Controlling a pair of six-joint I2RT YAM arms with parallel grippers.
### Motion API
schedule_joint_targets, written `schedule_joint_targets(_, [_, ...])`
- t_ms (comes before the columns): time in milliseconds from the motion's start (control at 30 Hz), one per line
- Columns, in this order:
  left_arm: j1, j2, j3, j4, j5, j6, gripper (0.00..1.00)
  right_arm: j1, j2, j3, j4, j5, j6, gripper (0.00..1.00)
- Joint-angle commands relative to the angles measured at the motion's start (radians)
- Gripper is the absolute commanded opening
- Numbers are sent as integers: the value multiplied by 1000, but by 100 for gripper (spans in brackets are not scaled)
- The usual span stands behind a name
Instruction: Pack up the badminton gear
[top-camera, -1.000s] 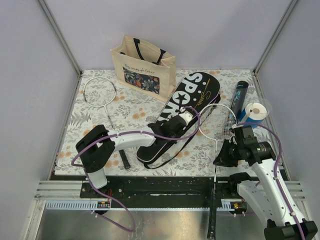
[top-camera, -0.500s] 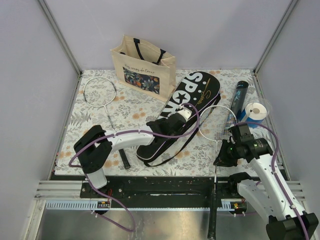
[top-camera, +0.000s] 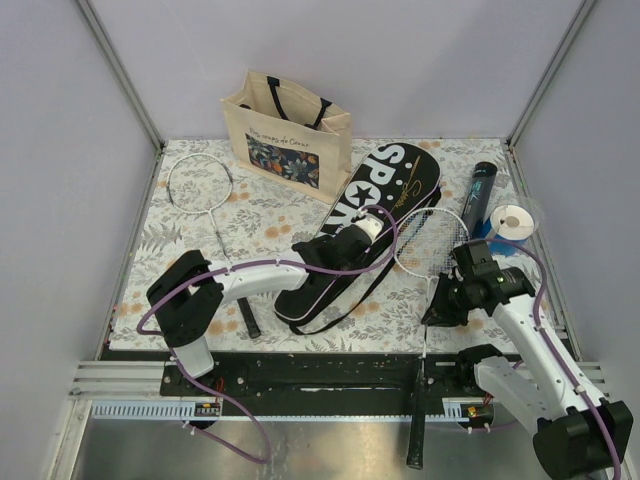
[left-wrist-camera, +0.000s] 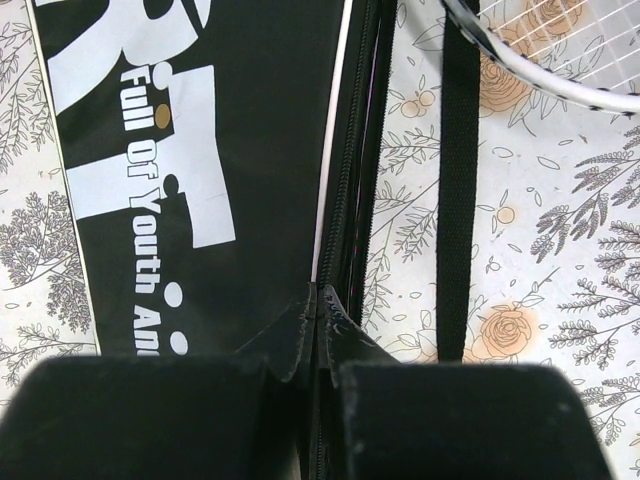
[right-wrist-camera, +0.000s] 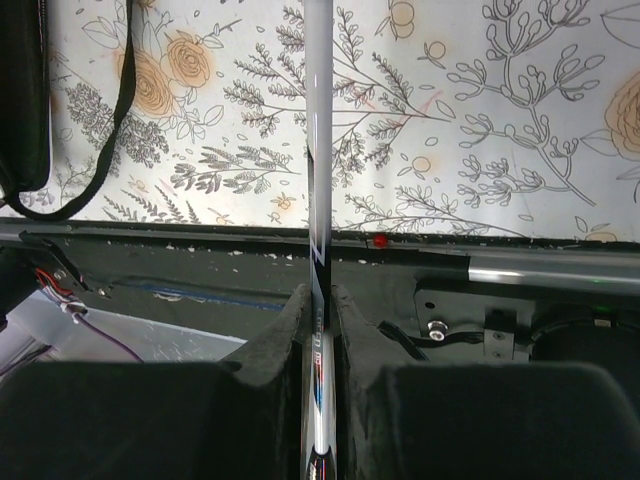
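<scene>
The black racket cover lettered "SPORT" (top-camera: 385, 190) lies slantwise mid-table. My left gripper (top-camera: 374, 232) is shut on its zippered right edge, as the left wrist view (left-wrist-camera: 320, 300) shows, with the cover (left-wrist-camera: 200, 150) ahead. My right gripper (top-camera: 434, 312) is shut on the shaft (right-wrist-camera: 316, 150) of a racket, as the right wrist view (right-wrist-camera: 318, 300) shows. That racket's head (top-camera: 435, 240) lies beside the cover and its black handle (top-camera: 415, 440) hangs past the near edge. A second racket (top-camera: 200, 185) lies at far left. A long black tube (top-camera: 480, 192) lies at far right. No shuttlecock shows.
A beige floral tote bag (top-camera: 285, 130) stands at the back. A blue-and-white roll (top-camera: 510, 225) sits by the tube. The cover's black strap (left-wrist-camera: 458, 200) trails on the floral cloth. The table's near edge and metal rail (right-wrist-camera: 520, 270) lie under my right gripper.
My right gripper has moved left with the racket, and its head and handle have shifted left towards the cover. My left gripper has edged farther up along the cover's edge.
</scene>
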Motion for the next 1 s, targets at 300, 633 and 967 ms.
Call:
schedule_joint_targets(300, [1, -69, -17, 117, 105, 5, 0, 46, 120, -30, 244, -114, 26, 0])
schedule_joint_targets(633, [4, -91, -82, 167, 155, 33, 0, 52, 209, -71, 491, -123, 43, 0])
schedule_joint_targets(967, [2, -137, -149, 212, 196, 16, 0, 86, 410, -85, 907, -103, 121, 0])
